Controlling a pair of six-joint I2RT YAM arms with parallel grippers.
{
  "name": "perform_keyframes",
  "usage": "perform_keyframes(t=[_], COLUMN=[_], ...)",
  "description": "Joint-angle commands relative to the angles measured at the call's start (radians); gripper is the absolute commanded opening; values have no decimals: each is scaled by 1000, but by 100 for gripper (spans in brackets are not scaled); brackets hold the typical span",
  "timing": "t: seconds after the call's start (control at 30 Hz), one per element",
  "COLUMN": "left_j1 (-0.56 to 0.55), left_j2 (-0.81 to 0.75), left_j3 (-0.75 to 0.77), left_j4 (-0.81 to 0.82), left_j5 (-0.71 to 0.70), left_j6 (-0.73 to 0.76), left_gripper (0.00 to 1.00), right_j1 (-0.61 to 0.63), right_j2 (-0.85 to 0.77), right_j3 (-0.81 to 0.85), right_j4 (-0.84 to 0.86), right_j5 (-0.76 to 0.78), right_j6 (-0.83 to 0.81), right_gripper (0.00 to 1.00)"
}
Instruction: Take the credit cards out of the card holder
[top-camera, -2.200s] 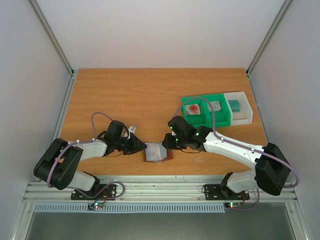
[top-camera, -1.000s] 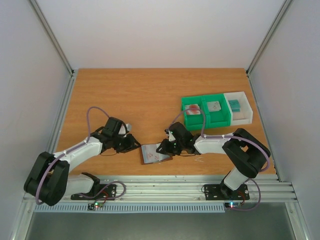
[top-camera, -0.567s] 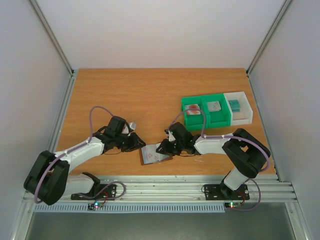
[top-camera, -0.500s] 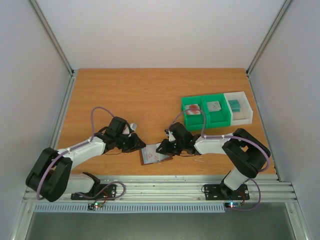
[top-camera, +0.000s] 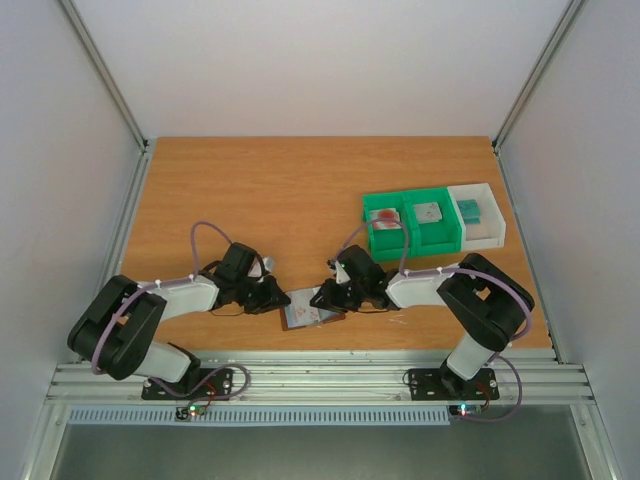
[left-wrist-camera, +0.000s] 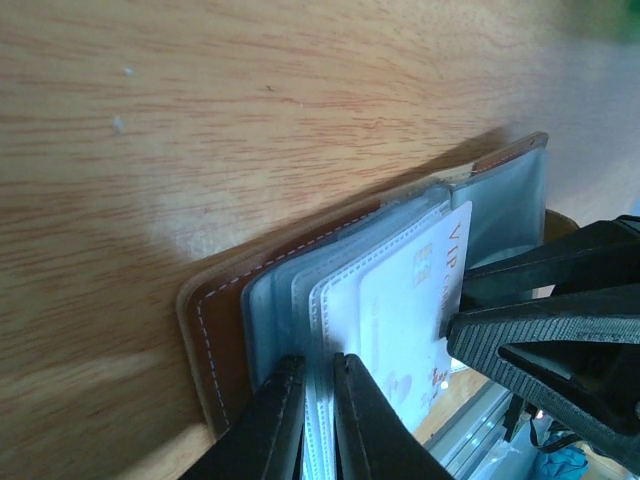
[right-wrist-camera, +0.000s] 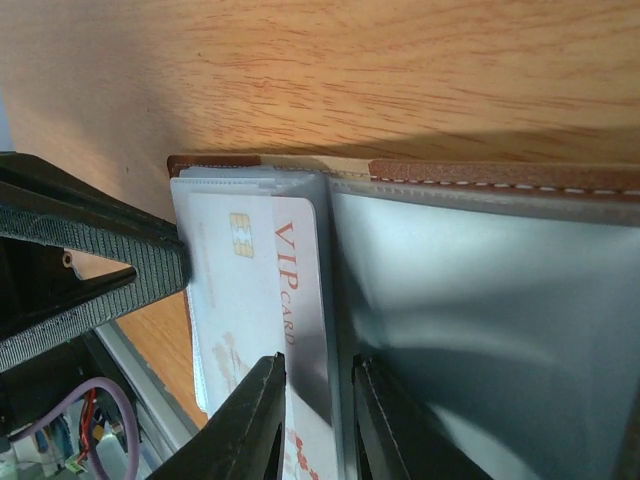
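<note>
1. White walls (top-camera: 320, 60) all around, and a brown wooden table (top-camera: 260, 190) in the middle.
2. Near the front edge of it, between the two arms: the card holder (top-camera: 312, 308), lying spread out with its brown side down.
3. On its left side, the left gripper (top-camera: 283, 297). Squeezed on the edge of the clear pockets (left-wrist-camera: 290, 340), fingers (left-wrist-camera: 275, 420) nearly touching. Seems to be pinning the card holder in place.
4. On its right side, the right gripper (top-camera: 322, 297). Tips close together, right at the edge of a white VIP card (left-wrist-camera: 410, 310). Hard to tell if really pinching that card or only touching it.
5. Not out yet, that VIP card. Tucked in a clear pocket of the card holder.
6. Farther back on the right, well apart from the card holder: two green bins (top-camera: 440, 240) and a white bin (top-camera: 490, 235), side by side.
7. In the first green bin, a pink card (top-camera: 386, 217) with a red blot. In the next one, a grey card (top-camera: 429, 211). In the white bin, a teal card (top-camera: 469, 207).
8. So three cards out already, by the look of it, each lying in its own spot.
9. At least one more to go. Maybe more hiding in the other pockets, but no way to see from here.
10. Best guess for the job right now: sliding the VIP card free, with the other side held down.
</note>
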Motion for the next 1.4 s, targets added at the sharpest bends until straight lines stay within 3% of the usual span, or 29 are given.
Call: perform_keyframes(t=[0.0, 0.27, 0.63, 1.37], left_j1=[-5, -6, -5, -5], left_j2=[25, 36, 53, 107], left_j3=[-29, -31, -24, -6], left_j4=[44, 22, 10, 17], left_j5=[-29, -62, -83, -97], left_j6=[20, 44, 77, 119], left_gripper=[11, 11, 11, 11], right_j1=[-7, -19, -48, -95], right_j2=[27, 16, -4, -175], right_j3=[-9, -32, -57, 12], right_j4=[33, 63, 44, -252], right_j5=[-13, -19, -20, 56], right_j6=[16, 36, 44, -95], right_gripper=[21, 8, 2, 1])
